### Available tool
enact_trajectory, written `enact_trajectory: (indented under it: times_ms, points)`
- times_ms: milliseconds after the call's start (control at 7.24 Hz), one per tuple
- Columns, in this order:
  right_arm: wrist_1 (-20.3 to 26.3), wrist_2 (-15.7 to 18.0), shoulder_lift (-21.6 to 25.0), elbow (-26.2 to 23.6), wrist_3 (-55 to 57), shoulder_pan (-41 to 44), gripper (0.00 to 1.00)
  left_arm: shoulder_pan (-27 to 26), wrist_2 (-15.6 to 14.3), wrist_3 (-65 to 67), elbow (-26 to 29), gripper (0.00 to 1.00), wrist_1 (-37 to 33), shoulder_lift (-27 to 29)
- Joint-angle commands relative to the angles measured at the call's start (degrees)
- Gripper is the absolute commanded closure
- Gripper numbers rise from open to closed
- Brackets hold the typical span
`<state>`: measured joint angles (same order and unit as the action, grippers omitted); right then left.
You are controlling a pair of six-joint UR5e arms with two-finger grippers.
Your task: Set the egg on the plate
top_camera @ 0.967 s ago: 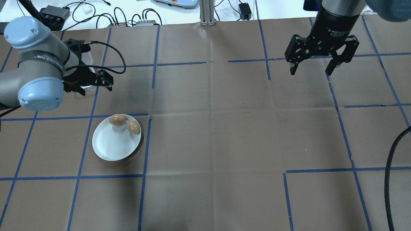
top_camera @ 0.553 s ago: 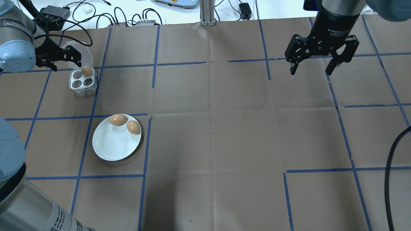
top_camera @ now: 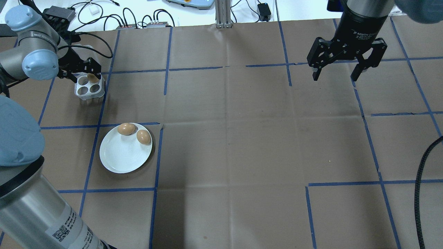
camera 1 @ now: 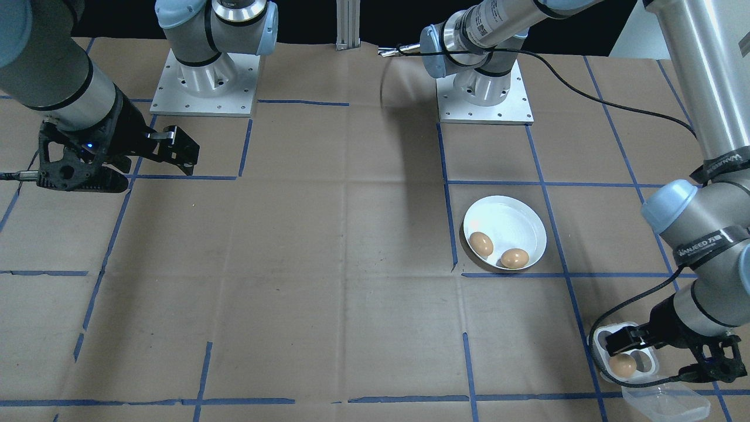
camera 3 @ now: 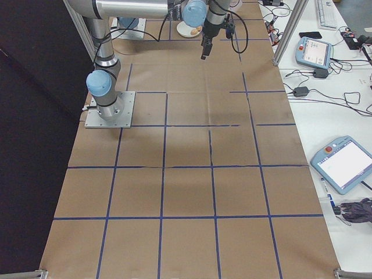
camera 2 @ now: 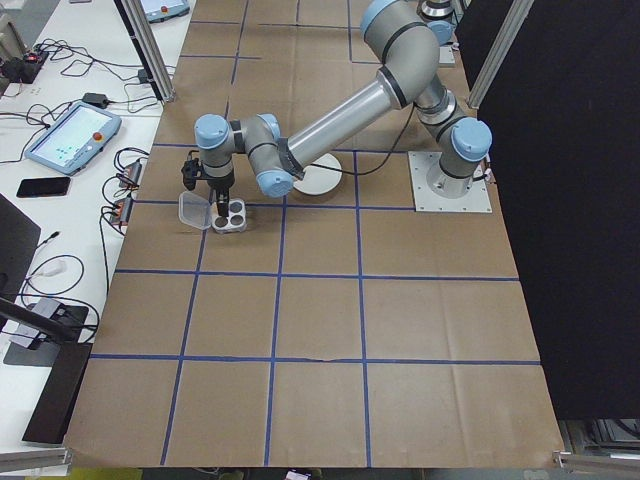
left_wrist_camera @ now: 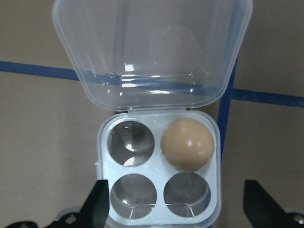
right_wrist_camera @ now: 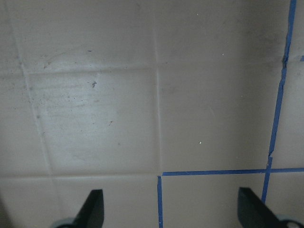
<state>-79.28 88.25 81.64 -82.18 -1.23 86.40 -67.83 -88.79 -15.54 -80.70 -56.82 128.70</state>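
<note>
Left wrist-mounted view: our left fingers [left_wrist_camera: 173,209] hang spread over the tray [left_wrist_camera: 159,216], bracketing its last egg [left_wrist_camera: 186,144] for pickup. Two eggs already sit on the plate [top_camera: 121,157]; our right fingers [top_camera: 335,72] idle, spread, well away.

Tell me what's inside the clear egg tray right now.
The egg tray holds one brown egg in a cup next to the open lid. The other three cups look empty. Nothing covers the cups in the wrist view.
</note>
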Motion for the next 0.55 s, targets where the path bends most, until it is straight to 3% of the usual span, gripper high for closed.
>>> enact_trajectory:
  times_ms: [0, 414]
  points:
    - [0.0, 0.1, 0.0, 0.0, 0.0, 0.0, 0.00, 0.0, -0.1, -0.1, 0.9, 0.02, 1.3, 0.7]
    - [0.0, 0.0, -0.1, 0.0, 0.0, 0.0, 0.00, 0.2, 0.3, -0.1, 1.8, 0.11, 2.7, 1.6]
